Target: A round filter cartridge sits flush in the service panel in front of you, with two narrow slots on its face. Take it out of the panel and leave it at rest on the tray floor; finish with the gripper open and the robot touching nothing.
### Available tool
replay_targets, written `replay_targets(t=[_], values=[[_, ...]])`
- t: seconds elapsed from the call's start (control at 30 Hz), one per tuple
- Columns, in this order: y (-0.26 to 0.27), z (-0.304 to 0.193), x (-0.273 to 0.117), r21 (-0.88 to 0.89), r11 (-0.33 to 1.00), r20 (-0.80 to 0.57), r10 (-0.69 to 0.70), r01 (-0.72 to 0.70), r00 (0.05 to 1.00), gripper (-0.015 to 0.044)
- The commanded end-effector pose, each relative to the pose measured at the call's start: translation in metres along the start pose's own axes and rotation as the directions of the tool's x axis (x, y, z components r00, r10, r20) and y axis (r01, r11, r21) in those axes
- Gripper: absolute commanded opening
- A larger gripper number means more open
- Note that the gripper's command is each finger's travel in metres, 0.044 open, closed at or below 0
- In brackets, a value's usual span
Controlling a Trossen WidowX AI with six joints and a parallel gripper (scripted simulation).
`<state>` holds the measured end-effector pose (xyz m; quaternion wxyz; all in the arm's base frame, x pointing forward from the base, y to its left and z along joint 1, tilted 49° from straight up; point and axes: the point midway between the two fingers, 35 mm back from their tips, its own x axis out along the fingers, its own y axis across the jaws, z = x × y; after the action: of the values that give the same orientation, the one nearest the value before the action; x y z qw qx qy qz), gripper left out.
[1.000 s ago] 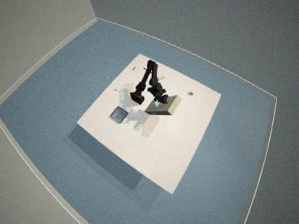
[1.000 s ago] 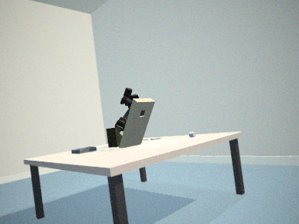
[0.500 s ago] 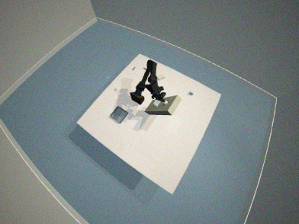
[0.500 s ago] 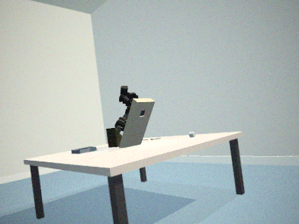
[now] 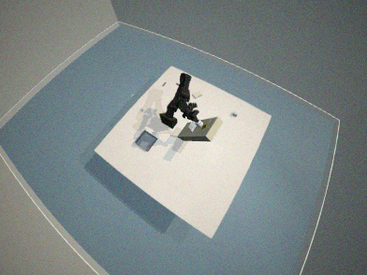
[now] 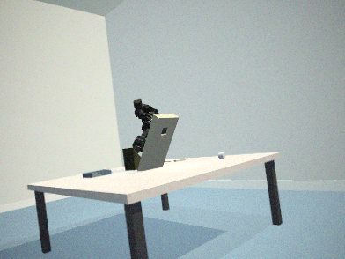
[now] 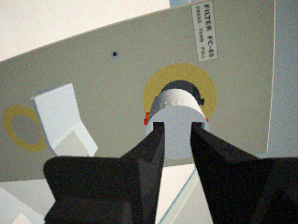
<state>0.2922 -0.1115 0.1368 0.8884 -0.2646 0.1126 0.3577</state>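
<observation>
The filter cartridge (image 7: pixel 179 106) is a white cylinder with a pale grey round face and small red marks at its sides. It stands out from the service panel (image 5: pixel 214 129) (image 6: pixel 155 147) (image 7: pixel 100 67), in front of the dark round opening (image 7: pixel 181 86) with its yellow ring. I cannot tell whether its rear end is clear of the opening. My gripper (image 7: pixel 176 130) is shut on the cartridge, one fingertip in each slot of its face. The blue-grey tray (image 5: pixel 141 147) (image 6: pixel 97 173) stands on the table, away from the panel; no cartridge shows in it.
A pale angled flap (image 7: pixel 59 112) stands out from the panel beside a second yellow ring (image 7: pixel 15 136). A label (image 7: pixel 204 31) is above the opening. A small pale cylinder (image 5: pixel 233 114) (image 6: pixel 221 155) and a flat cream piece (image 5: pixel 197 94) lie on the table (image 5: pixel 201 187) (image 6: pixel 194 172).
</observation>
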Motion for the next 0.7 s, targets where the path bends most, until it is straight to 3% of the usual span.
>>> replay_targets(t=[0.0, 0.6, 0.67], values=[[0.01, -0.001, 0.0, -0.006, 1.0, 0.004, -0.004, 0.004, 1.0, 0.0], [0.068, -0.012, 0.008, -0.006, 1.0, 0.004, -0.004, 0.004, 1.0, 0.0], [0.063, -0.012, 0.008, 0.008, 1.0, 0.0, 0.004, -0.004, 1.0, 0.0052]])
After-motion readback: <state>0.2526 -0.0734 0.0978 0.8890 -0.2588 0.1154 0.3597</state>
